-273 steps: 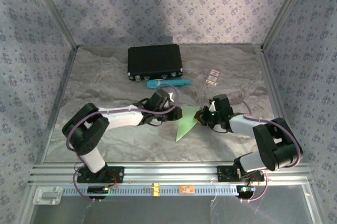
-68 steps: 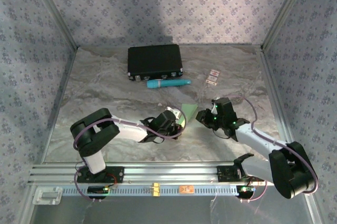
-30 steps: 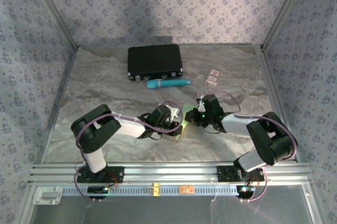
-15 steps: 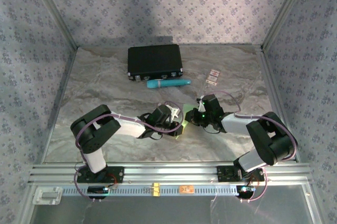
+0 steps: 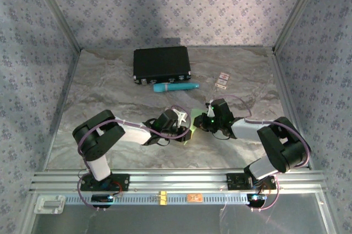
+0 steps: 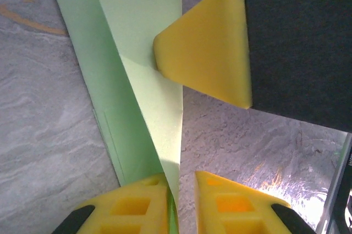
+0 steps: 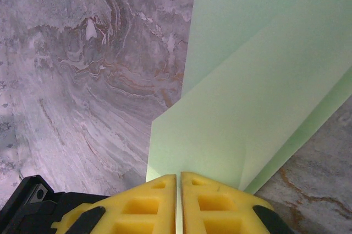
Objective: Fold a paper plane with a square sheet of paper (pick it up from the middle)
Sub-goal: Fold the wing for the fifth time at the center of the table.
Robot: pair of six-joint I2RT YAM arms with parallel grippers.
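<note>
The pale green sheet of paper (image 5: pixel 196 115) lies partly folded on the marbled table, between my two grippers. In the left wrist view its folded flaps (image 6: pixel 143 36) run up from my left gripper (image 6: pixel 182 181). That gripper's yellow fingers stand slightly open, the paper's edge resting against the left finger and bare table showing in the gap. One yellow finger of the right gripper (image 6: pixel 209 47) is at the paper's side edge. My right gripper (image 7: pixel 179 176) is shut on the edge of the paper (image 7: pixel 247 107), a thin green line between its pads. Seen from above, the left gripper (image 5: pixel 184 125) and right gripper (image 5: pixel 204 119) nearly meet.
A black case (image 5: pixel 161 64) sits at the back of the table with a teal tube (image 5: pixel 175 87) just in front of it. Two small cards (image 5: pixel 222 80) lie to the right. Patterned walls enclose three sides, and a metal rail (image 5: pixel 176 181) runs along the near edge.
Two seconds ago my right gripper stood further right; it has since moved left onto the paper. Over the last second both arms have stayed almost still.
</note>
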